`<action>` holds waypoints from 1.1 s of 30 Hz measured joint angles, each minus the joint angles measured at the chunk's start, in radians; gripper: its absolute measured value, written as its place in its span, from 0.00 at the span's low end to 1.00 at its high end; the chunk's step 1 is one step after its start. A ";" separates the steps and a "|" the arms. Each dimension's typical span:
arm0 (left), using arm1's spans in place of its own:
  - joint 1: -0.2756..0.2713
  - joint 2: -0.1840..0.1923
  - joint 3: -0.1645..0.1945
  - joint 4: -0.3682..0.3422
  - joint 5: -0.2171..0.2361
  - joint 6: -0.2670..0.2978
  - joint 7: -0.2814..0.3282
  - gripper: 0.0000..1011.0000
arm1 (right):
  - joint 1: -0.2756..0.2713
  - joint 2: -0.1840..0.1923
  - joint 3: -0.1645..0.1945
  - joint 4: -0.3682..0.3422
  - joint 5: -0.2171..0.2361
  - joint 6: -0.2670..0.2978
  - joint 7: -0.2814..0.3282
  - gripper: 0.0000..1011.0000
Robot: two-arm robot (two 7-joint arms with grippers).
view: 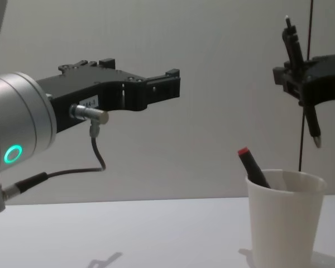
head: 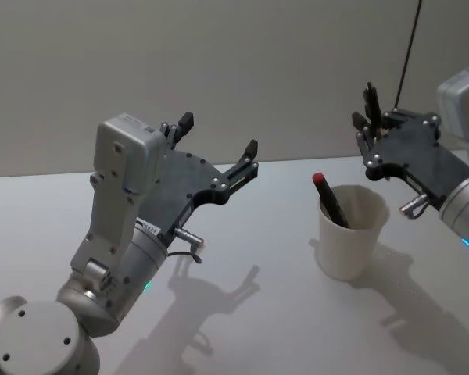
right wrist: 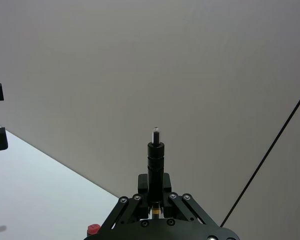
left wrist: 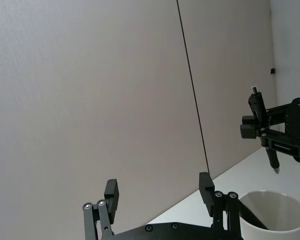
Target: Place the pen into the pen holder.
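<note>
The pen holder (head: 352, 238) is a white paper cup standing on the table at the right, also seen in the chest view (view: 285, 220). A red-capped pen (head: 328, 199) leans inside it. My right gripper (head: 367, 117) is shut on a black pen (view: 311, 123), held nearly upright with its tip pointing down a little above the cup's right rim. The right wrist view shows this pen (right wrist: 156, 155) clamped between the fingers. My left gripper (head: 219, 148) hovers open to the left of the cup, holding nothing.
The white table (head: 242, 328) runs to a plain grey wall behind it. A thin black cable (left wrist: 192, 90) runs down the wall behind the cup. Bare table surface lies between the left arm and the cup.
</note>
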 joint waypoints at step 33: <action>0.000 0.000 0.000 0.000 0.000 0.000 0.000 0.99 | -0.012 -0.059 0.000 0.061 0.141 0.001 0.049 0.22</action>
